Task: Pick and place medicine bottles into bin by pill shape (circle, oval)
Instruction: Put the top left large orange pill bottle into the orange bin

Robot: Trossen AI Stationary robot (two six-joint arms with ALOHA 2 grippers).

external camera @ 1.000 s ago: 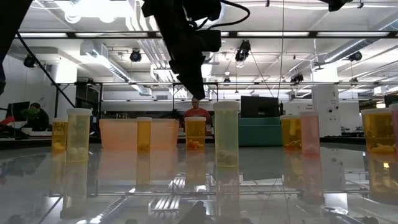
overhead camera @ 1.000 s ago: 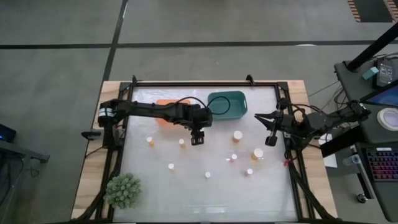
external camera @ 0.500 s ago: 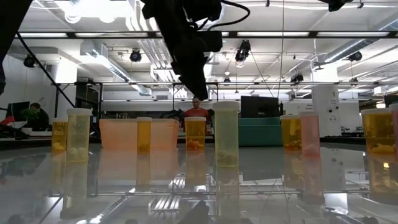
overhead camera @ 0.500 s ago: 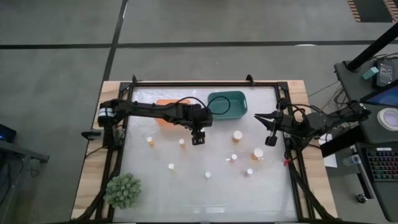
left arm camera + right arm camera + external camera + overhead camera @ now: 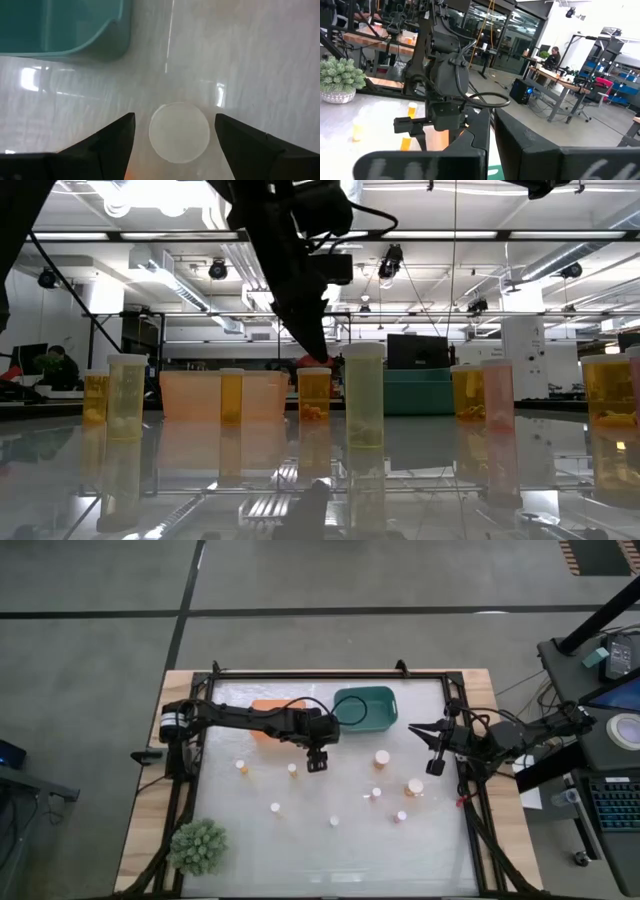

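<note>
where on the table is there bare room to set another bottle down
The widest bare stretch is the near strip of the table, between the plant and the right rail, below the lowest bottles. The far-left corner beside the orange bin is also bare. The middle is crowded: scattered bottles, the left gripper open over one, the shut right gripper at the right edge.

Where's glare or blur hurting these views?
Low view: the glossy table mirrors the bottles and ceiling lights. Left wrist view: bright streaks on the table, and the white cap is soft. Right wrist view: its own fingers are blurred.
</note>
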